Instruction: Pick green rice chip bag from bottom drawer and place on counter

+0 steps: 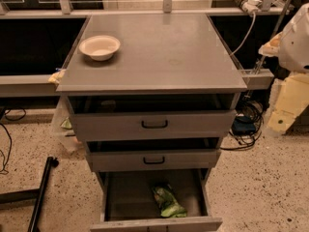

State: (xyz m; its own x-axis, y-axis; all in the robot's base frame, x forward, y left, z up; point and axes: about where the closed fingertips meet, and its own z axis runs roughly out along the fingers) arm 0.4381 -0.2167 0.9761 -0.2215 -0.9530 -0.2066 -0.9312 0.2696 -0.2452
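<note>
Green rice chip bag (168, 202) lies in bottom drawer (126, 193); end effector (279, 43) at right edge, state unclear.

No legible text, brand, number or sign anywhere. Crumpled bright green foil snack bag (168, 203) on floor of deep bottom grey metal drawer (125, 197), below front edge of smooth grey cabinet-top counter (159, 57): pale yellow-white print patches, unreadable. Pale gripper (271, 46) hangs beyond counter's right edge, near front right corner: no marking legible on it.
</note>
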